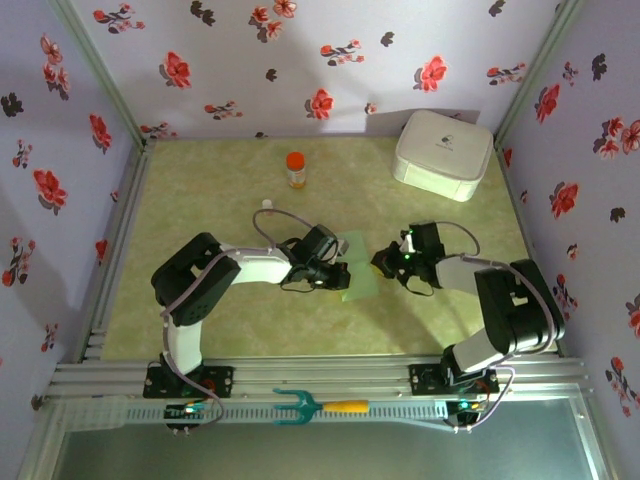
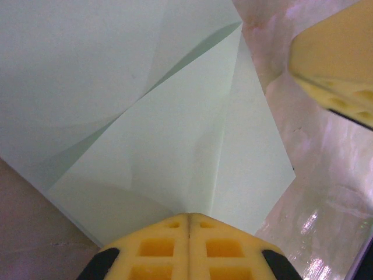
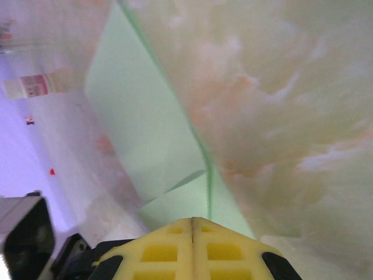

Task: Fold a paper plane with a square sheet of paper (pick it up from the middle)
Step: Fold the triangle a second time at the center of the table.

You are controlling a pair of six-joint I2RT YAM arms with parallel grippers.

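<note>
The square sheet of paper [image 1: 358,263] lies on the table between the two arms, pale mint green and partly folded. In the left wrist view the paper [image 2: 175,134] shows diagonal creases and overlapping flaps. My left gripper [image 1: 340,276] is shut, with its yellow tips [image 2: 189,217] down at the sheet's near edge. My right gripper [image 1: 384,262] is shut too, tips [image 3: 192,220] at the paper [image 3: 145,128] beside a raised fold line. Its yellow finger [image 2: 338,64] appears at the upper right of the left wrist view. The paper is pinched between each pair of fingers.
A small orange-capped bottle [image 1: 295,169] stands at the back centre. A white rounded box [image 1: 443,152] sits at the back right corner. A teal fork-shaped tool with a yellow handle [image 1: 318,406] lies on the front rail. Flowered walls close in three sides.
</note>
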